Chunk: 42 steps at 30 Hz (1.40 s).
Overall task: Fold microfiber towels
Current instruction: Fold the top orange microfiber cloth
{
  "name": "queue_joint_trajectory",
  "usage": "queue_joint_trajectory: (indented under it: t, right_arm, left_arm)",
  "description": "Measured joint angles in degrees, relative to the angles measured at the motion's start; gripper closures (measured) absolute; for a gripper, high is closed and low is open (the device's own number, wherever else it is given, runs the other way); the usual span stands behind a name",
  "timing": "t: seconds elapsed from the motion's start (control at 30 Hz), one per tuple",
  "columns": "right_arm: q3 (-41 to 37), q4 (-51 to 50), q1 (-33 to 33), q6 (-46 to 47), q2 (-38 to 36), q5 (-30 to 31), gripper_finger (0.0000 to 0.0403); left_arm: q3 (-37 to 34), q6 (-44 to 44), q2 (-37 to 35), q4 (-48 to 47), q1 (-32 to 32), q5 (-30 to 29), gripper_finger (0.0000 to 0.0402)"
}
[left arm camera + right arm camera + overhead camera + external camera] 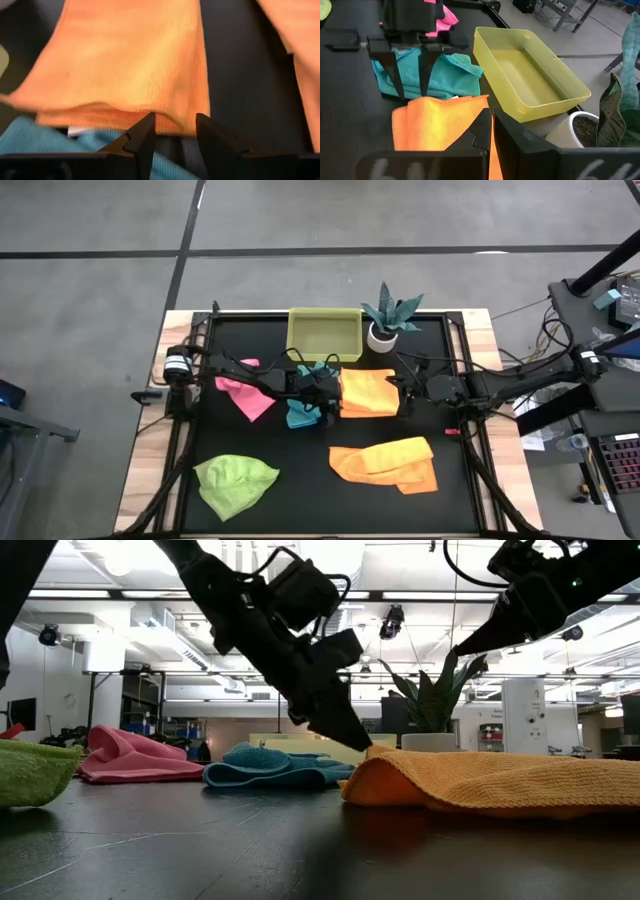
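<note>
A folded orange towel [368, 392] lies flat at the table's middle. Just left of it a turquoise towel [303, 416] lies bunched. My left gripper [334, 400] slants down over the turquoise towel, open, its fingertips [145, 125] at the orange towel's left edge [115, 107]. My right gripper [404, 395] hangs shut above the orange towel's right side with nothing in it. A pink towel [246, 396] lies at the left, a lime green towel [235, 483] at the near left, and a second orange towel [390, 463] lies crumpled near the front. My left gripper's two fingertips stand side by side at the folded orange towel's left edge [412, 102], coming from the table's left and slanting down. I cannot tell whether they touch the cloth. Nothing shows pinched between them.
A yellow plastic tray [324, 332] stands at the far middle of the table. Right of it is a teal plant in a white pot [388, 320]. Bare black mat shows between the green towel and the near orange towel.
</note>
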Motion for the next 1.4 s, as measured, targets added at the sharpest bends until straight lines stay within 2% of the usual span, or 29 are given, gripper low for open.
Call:
queue_joint_trajectory:
  t: [0.4,0.67,1.07,1.3,1.4]
  right_arm:
    - [0.0,0.0,0.0,-0.2,0.0,0.0,0.039]
    - [0.0,0.0,0.0,-0.2,0.0,0.0,0.039]
    - [0.0,0.0,0.0,-0.3,0.0,0.0,0.039]
    - [0.0,0.0,0.0,-0.3,0.0,0.0,0.039]
    - [0.0,0.0,0.0,-0.3,0.0,0.0,0.039]
  left_arm:
    - [0.5,-0.9,1.7,1.0,0.0,0.0,0.0318]
    - [0.4,-0.9,1.8,2.7,0.0,0.1,0.0396]
    - [0.2,-0.7,-3.8,0.7,-0.6,2.2,0.0401]
    - [-0.5,-1.1,-1.8,0.3,-2.5,3.3,0.0401]
    - [-0.6,-2.2,-0.6,0.3,-2.6,1.8,0.0401]
